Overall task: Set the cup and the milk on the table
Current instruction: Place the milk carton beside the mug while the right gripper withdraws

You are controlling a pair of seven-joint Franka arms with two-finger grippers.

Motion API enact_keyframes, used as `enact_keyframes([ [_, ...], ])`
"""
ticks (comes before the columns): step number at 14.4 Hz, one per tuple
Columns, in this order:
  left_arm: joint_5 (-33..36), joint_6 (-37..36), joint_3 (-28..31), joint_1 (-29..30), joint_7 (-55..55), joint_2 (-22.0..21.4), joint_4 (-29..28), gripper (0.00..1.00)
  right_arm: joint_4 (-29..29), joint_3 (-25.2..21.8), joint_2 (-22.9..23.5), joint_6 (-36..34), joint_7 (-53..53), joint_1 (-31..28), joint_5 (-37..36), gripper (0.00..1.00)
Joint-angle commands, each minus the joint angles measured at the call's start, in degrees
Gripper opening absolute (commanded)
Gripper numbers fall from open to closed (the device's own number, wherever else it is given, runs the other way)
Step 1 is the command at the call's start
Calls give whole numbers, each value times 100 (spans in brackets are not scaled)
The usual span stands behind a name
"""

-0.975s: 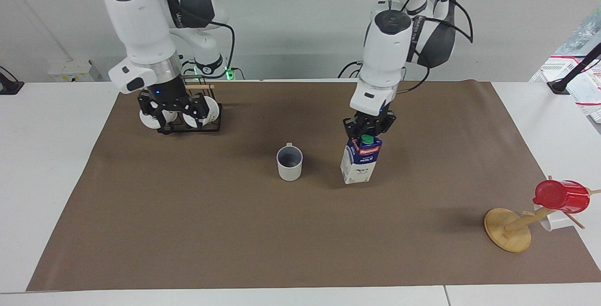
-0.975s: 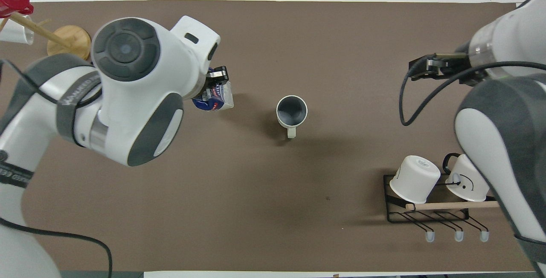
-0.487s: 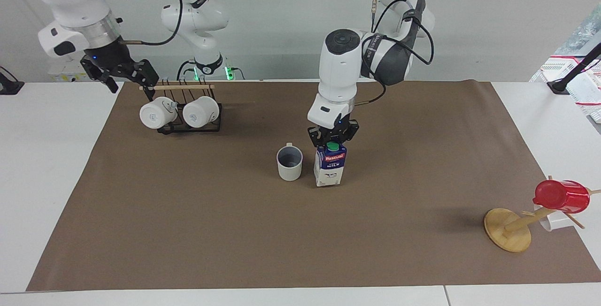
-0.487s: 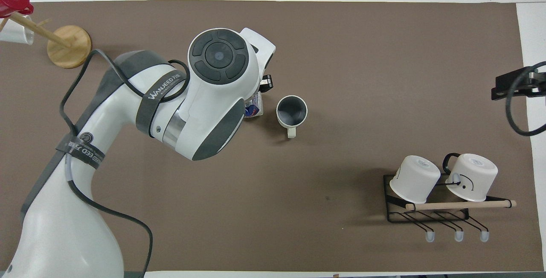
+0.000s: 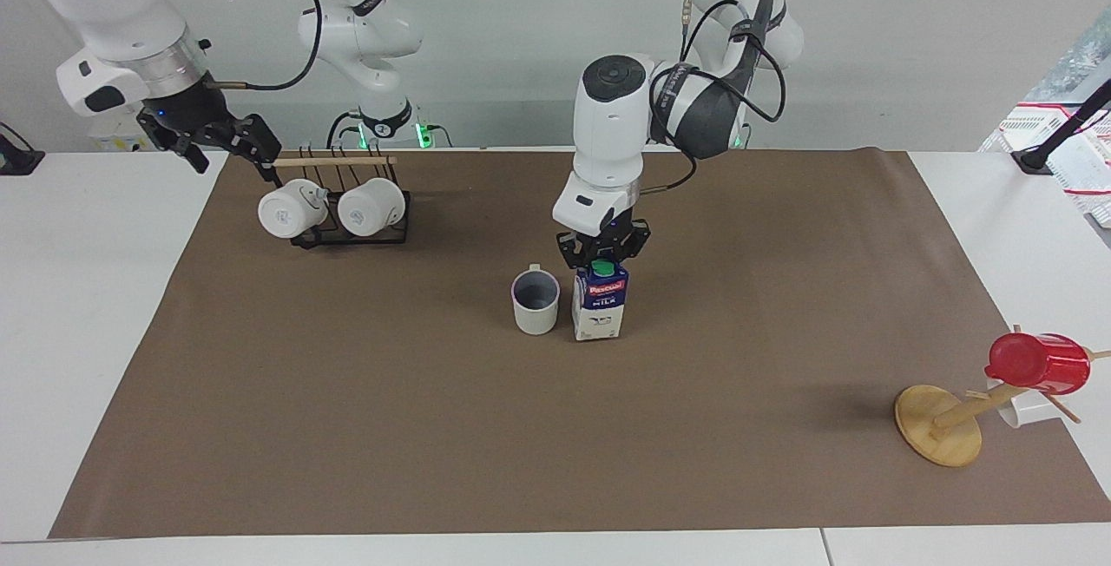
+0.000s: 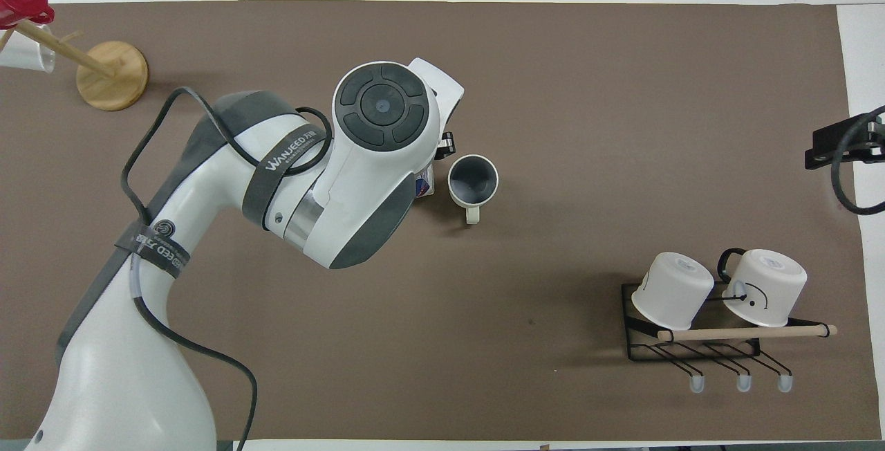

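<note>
Left gripper (image 5: 602, 258) clamps the blue-and-white gable-top milk carton (image 5: 599, 303), upright on the brown paper-covered table (image 5: 555, 427), off-white grey-lined mug (image 5: 535, 300) at its nine o'clock; right gripper (image 5: 227, 145) spread wide, up over the table's white margin.

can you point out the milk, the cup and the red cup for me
milk (image 5: 599, 312): facing view, on the carton's front face below the red label band.
cup (image 5: 535, 312): facing view, on the mug's outer wall under its rim.
red cup (image 5: 1041, 364): facing view, on its glossy side, up on the wooden stand.
</note>
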Motion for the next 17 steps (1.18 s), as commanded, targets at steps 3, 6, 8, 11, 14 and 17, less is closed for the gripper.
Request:
enact_keyframes([
  [3, 130, 164, 73, -165, -109, -77, -257, 0, -27, 46, -53, 84, -331, -19, 5, 100],
  [6, 130, 199, 73, -165, -118, -86, -328, 0, -71, 54, -71, 110, -331, -19, 40, 100],
  [8, 130, 208, 64, -165, -118, -86, -328, 17, -80, 54, -71, 93, -331, -19, 40, 100],
  [11, 130, 226, 64, -165, -83, -104, -354, 100, -80, 54, -71, 110, -305, -45, 75, 100],
  [14, 103, 392, 64, -157, -100, -199, -310, 100, -106, 54, -88, 66, -313, -36, 84, 100],
  [17, 86, 183, 81, -25, -83, -699, -363, 100, -106, 54, -88, 66, -313, -63, 84, 100],
])
